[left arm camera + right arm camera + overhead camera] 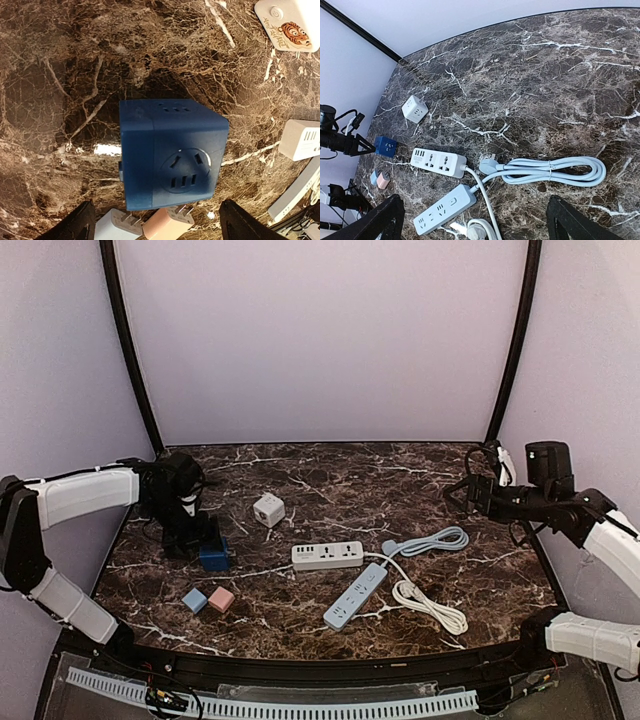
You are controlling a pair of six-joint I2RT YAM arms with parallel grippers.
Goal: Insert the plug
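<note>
A dark blue cube socket (213, 557) stands on the marble table, its socket face toward the left wrist camera (170, 155). My left gripper (192, 538) hangs over it, open and empty, with one black finger on each side (160, 227). A light blue plug adapter (117, 227) and a pink one (167, 225) lie just in front of the cube, prongs toward it. My right gripper (468, 493) is open and empty, held high at the right. It looks down (476, 220) on the light blue cable's plug (487, 166).
A white cube socket (268, 510) sits behind the blue cube. A white power strip (327, 556) and a light blue strip (355, 596) lie mid-table. A coiled blue cable (440, 540) and a white cord (430, 605) lie to the right.
</note>
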